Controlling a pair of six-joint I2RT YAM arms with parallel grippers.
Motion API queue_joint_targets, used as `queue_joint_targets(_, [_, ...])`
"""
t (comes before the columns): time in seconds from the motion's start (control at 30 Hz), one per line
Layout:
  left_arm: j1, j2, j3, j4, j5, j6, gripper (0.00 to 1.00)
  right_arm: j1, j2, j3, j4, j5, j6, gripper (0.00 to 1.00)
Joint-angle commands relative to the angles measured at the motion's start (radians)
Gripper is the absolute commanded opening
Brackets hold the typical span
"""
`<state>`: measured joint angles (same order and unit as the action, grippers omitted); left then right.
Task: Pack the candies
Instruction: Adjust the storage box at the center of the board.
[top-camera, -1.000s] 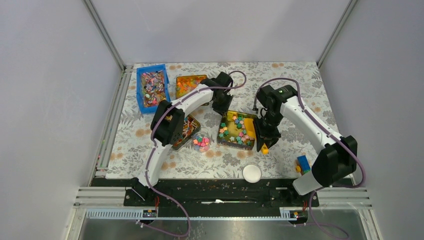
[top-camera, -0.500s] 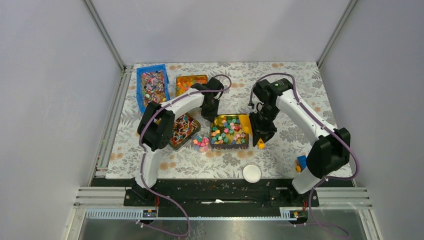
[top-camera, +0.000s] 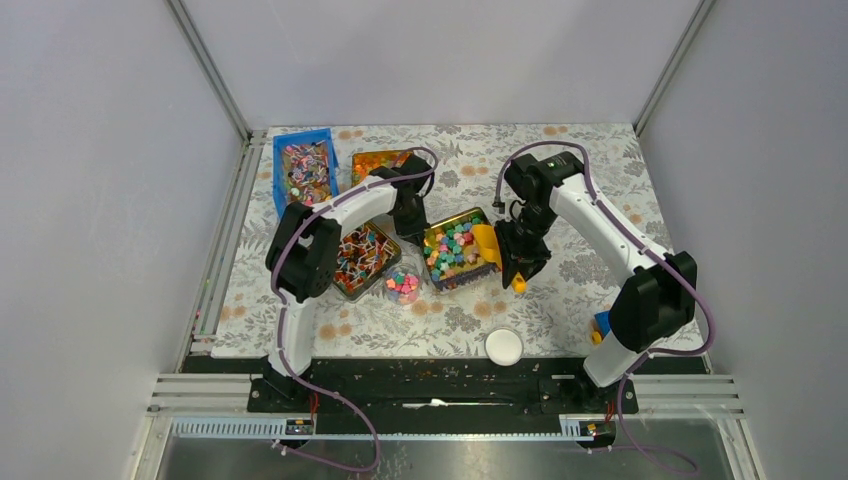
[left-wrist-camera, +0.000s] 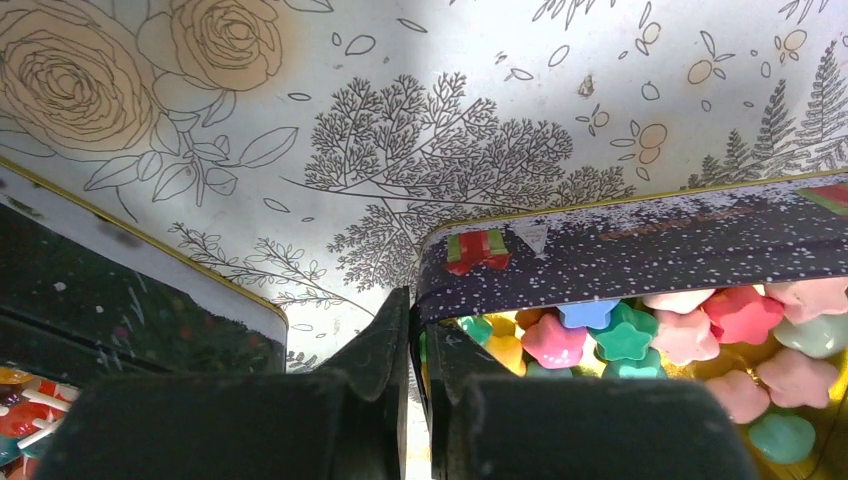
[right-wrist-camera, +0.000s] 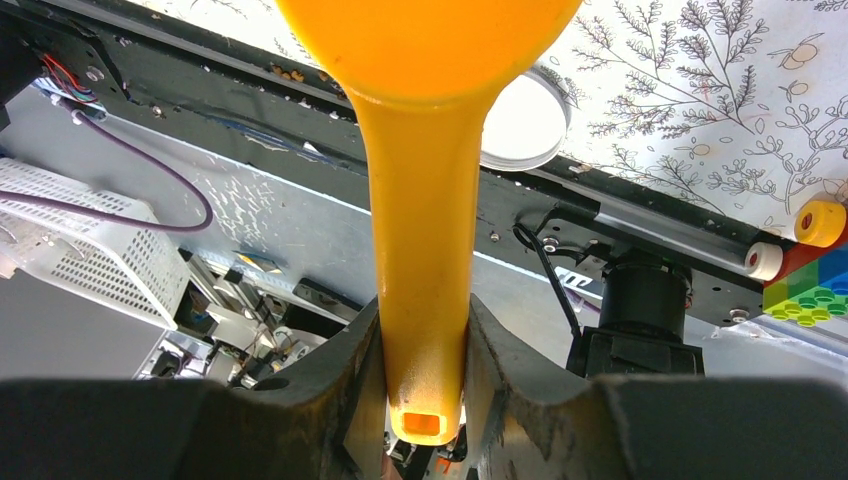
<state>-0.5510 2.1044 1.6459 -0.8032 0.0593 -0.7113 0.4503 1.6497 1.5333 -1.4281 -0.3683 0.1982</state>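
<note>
Pastel candies (top-camera: 456, 246), star-shaped in pink, green, blue, yellow and orange, fill a dark tin (left-wrist-camera: 650, 260) near the middle of the flowered table (top-camera: 570, 170); the tin sits askew to the table's edges. The left gripper (left-wrist-camera: 415, 335) is clamped on the tin's wall at the 9 o'clock corner, one finger outside and one inside among the sweets, with only the thin wall between them. The right gripper (right-wrist-camera: 420, 345) is pinched tight on the handle of an orange scoop (top-camera: 487, 243); the scoop's bowl lies at the tin's 3 o'clock edge, and its handle runs out towards 5 o'clock. More candies sit in a small clear cup (top-camera: 403, 287) just beside the tin at its 8 o'clock. A second tin of red-and-white stick sweets (top-camera: 360, 255) stands at 9 o'clock, close to the first; a tin of orange beads (top-camera: 376, 166) is at 11 o'clock, with a blue bin (top-camera: 305, 175) of mixed sweets left of it. A white lid (top-camera: 504, 346) lies at 5 o'clock by the near edge; toy blocks (top-camera: 604, 326) lie at 4 o'clock.
</note>
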Motion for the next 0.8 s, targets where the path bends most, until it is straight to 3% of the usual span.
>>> queue_joint_targets(0.0, [0.013, -0.045, -0.015, 0.002, 0.003, -0.036, 0.00, -0.004, -0.006, 0.020, -0.034, -0.039, -0.021, 0.00])
queue_joint_targets(0.23, [0.013, -0.054, -0.021, 0.022, -0.010, 0.046, 0.00, 0.000, 0.018, 0.027, -0.049, -0.048, -0.066, 0.00])
queue_joint_targets(0.33, [0.010, -0.051, -0.013, 0.057, 0.021, 0.104, 0.05, 0.007, 0.037, 0.055, -0.079, -0.007, -0.098, 0.00])
queue_joint_targets(0.63, [-0.034, 0.030, 0.107, 0.055, -0.028, 0.343, 0.08, 0.052, 0.058, 0.081, -0.100, 0.035, -0.094, 0.00])
queue_joint_targets(0.77, [-0.046, 0.044, 0.139, 0.053, 0.023, 0.383, 0.44, 0.087, 0.052, 0.065, -0.091, 0.054, -0.089, 0.00])
